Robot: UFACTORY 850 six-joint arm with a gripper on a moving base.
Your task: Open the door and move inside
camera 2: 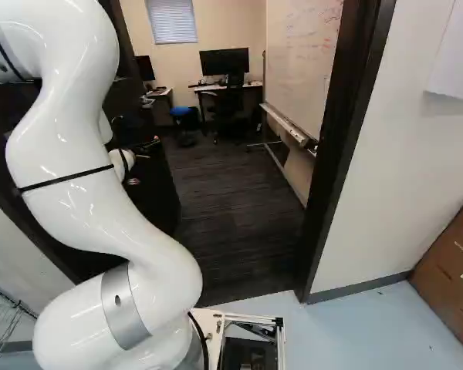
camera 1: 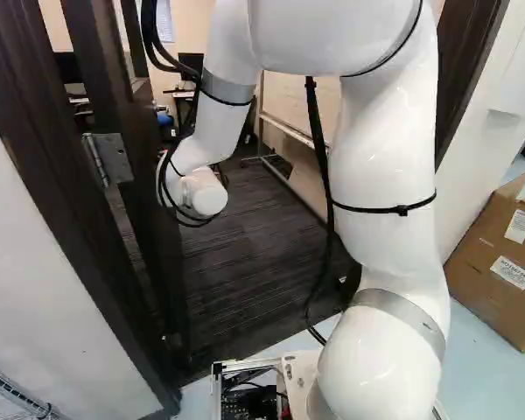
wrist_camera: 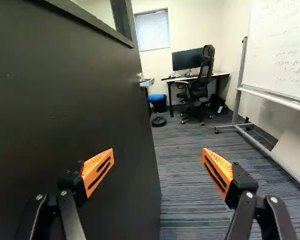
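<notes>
At the dark door frame (camera 2: pixel 341 162) | gripper (camera 2: pixel 145 160) beside the open door (wrist_camera: pixel 90 90), orange-padded fingers (wrist_camera: pixel 97 171) spread apart | chair (wrist_camera: pixel 206 67), desk (wrist_camera: pixel 221 75) beyond

I look into a room with cream walls (camera 2: pixel 243 23) and a dark, streaked carpet (wrist_camera: pixel 185 165). A pale blind covers the window (wrist_camera: pixel 152 30). At the desk's (wrist_camera: pixel 221 75) front edge I see a black chair (wrist_camera: pixel 206 72); a monitor (wrist_camera: pixel 186 59) stands on top, and a blue-seated stool (wrist_camera: pixel 156 97) sits near one front corner. Beside the wall runs a wheeled whiteboard (wrist_camera: pixel 285 45). On the pale blue floor (camera 2: pixel 370 331), a cardboard box (camera 2: pixel 451 270) stands by a white wall (camera 2: pixel 401 154).
</notes>
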